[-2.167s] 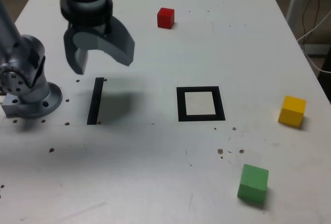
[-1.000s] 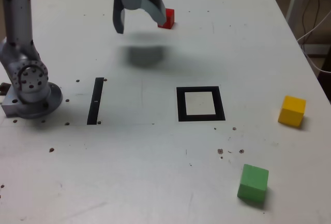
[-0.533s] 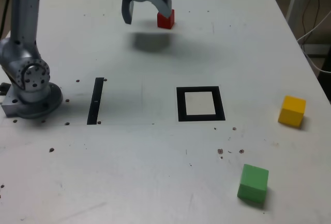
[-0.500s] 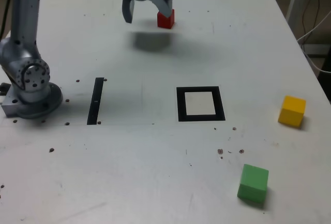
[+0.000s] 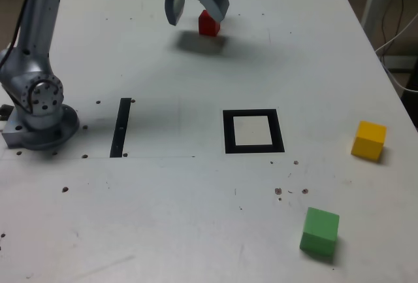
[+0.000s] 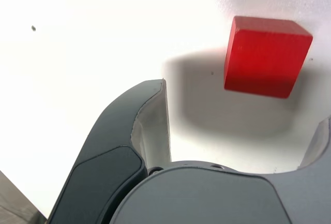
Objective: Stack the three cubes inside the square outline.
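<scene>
1. See a red cube (image 5: 209, 25) near the far edge of the white table (image 5: 163, 198) in the exterior view, partly behind a gripper fingertip.
2. In the wrist view, find it strongly red on the broad face, duller and more muted on a narrow adjoining face; plain, matte, crisp-edged, with soft shadow on the table around it.
3. Note the gripper (image 5: 200, 21) opened wide above the table, fingertips well apart, holding nothing.
4. Toward the exterior view's right, see a yellow cube (image 5: 369, 140), warm and almost orange, lighter on top and darker down the side.
5. Nearer the camera, see a green cube (image 5: 320, 232), pale on top, deeper green below.
6. Between the black bar (image 5: 120, 127) and the yellow cube, see the square outline (image 5: 229, 133), thick and black around a white middle.
</scene>
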`<state>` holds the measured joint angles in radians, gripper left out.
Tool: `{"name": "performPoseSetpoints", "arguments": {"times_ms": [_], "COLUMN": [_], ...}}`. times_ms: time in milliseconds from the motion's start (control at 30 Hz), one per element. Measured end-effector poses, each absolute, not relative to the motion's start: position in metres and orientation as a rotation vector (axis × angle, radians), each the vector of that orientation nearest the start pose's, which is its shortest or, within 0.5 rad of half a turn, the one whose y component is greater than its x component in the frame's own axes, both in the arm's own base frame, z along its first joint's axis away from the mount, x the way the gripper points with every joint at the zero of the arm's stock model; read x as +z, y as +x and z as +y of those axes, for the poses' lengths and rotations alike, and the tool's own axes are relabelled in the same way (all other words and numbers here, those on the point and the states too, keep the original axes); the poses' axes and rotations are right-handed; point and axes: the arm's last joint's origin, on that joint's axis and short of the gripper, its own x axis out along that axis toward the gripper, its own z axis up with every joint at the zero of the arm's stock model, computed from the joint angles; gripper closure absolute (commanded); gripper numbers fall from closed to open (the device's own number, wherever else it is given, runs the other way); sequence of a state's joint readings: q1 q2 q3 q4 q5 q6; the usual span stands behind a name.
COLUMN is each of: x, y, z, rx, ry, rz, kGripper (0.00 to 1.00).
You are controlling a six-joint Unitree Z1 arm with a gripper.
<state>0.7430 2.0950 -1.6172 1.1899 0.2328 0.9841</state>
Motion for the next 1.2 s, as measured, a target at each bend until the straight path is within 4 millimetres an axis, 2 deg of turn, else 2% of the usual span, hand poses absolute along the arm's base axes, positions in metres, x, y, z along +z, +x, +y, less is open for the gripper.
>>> {"name": "performPoseSetpoints", "arguments": {"times_ms": [167,467,667,800,1100,1200], "x": [0.237,0.232,0.223,0.22,0.22,0.221], "y": [0.276,0.292,0.301,0.305,0.316,0.317], "z": [0.273,0.287,0.296,0.3,0.298,0.297], "rx": [-0.139,-0.129,-0.127,-0.126,-0.097,-0.097], "ry": [0.27,0.276,0.262,0.257,0.267,0.273], "rz": [1.806,1.799,1.815,1.824,1.835,1.834], "kGripper": [0.01,0.03,0.09,0.18,0.57,0.66]}}
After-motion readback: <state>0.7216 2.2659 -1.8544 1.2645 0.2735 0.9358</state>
